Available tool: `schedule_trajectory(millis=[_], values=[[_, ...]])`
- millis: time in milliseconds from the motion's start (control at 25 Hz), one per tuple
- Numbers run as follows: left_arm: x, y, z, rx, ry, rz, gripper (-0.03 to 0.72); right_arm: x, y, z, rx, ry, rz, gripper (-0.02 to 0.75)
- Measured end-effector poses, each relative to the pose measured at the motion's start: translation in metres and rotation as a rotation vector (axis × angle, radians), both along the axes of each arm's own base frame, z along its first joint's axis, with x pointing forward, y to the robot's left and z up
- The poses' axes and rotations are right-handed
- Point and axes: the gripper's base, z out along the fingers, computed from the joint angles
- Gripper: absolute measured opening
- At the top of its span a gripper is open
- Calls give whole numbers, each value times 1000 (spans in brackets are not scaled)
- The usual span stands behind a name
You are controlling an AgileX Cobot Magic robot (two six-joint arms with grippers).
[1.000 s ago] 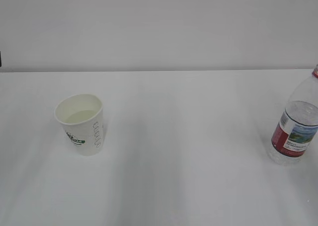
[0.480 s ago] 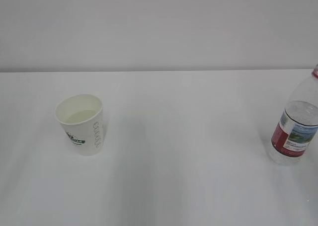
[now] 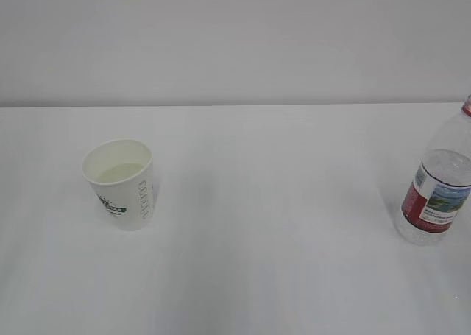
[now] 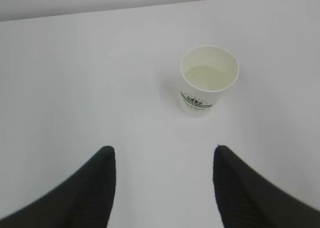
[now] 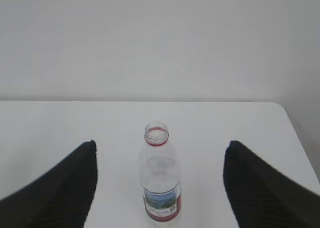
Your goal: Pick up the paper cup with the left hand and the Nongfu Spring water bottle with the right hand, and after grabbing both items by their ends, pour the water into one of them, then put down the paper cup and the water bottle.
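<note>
The paper cup [image 3: 121, 185] stands upright on the left of the white table, with a pale pool of water [image 3: 120, 173] inside. The Nongfu Spring water bottle [image 3: 436, 195] stands upright at the far right, uncapped and partly filled. Neither arm shows in the exterior view. In the left wrist view my left gripper [image 4: 163, 149] is open and empty, well short of the cup [image 4: 207, 82], which sits ahead and slightly right. In the right wrist view my right gripper [image 5: 161, 144] is wide open. The bottle [image 5: 160, 188] stands ahead between the fingers, touching neither.
The white table [image 3: 280, 202] runs back to a plain pale wall [image 3: 235, 40]. In the right wrist view the table's rounded right corner [image 5: 282, 110] lies beyond the bottle.
A dark sliver at the left edge of the exterior view a second ago has left the frame. Cup and bottle stay where they were.
</note>
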Motion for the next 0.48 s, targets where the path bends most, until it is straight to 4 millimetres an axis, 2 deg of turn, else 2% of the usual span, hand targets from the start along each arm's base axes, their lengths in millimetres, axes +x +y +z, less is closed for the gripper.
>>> schedule_trajectory(millis=[480], values=[[-33,2,-1,-66,43,-77,446,-45,-4,-11,-3,62,-7,591]])
